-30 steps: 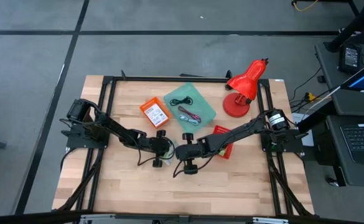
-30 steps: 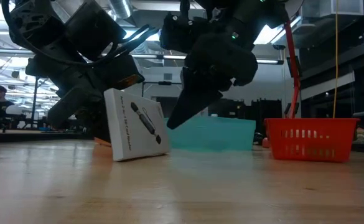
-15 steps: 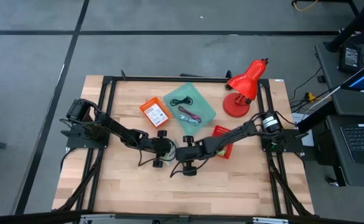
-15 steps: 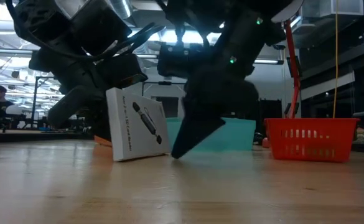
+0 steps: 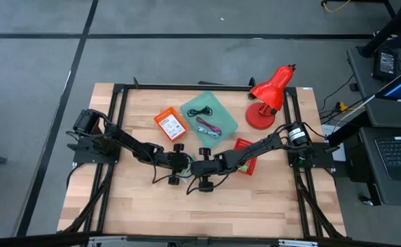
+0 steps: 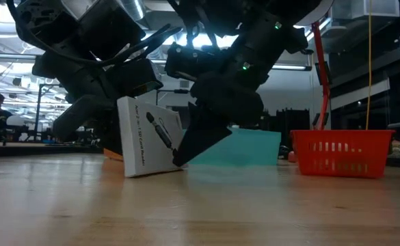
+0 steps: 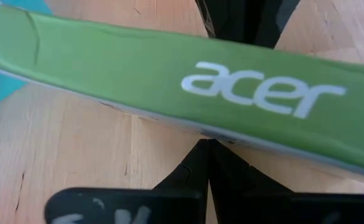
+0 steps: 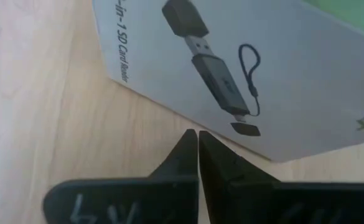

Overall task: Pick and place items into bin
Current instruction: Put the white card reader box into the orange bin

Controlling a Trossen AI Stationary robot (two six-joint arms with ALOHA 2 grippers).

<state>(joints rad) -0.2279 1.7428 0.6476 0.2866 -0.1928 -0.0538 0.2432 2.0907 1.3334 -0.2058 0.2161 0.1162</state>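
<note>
From above, both arms meet mid-table: the left gripper (image 5: 180, 163) and the right gripper (image 5: 192, 167) crowd a small white box (image 5: 184, 162), the red bin (image 5: 245, 145) just beyond.

At table height, the box (image 6: 150, 137) stands on edge, and the right gripper (image 6: 179, 160), fingers pressed together, has swung in from beside it to touch its lower corner.

The left wrist view shows closed fingers (image 7: 210, 168) under the box's green side (image 7: 169, 87).

The right wrist view shows its tips (image 8: 197, 146) nudging the printed face (image 8: 244, 74). Likely tipping it for a pick; the box is not binned yet.
</note>
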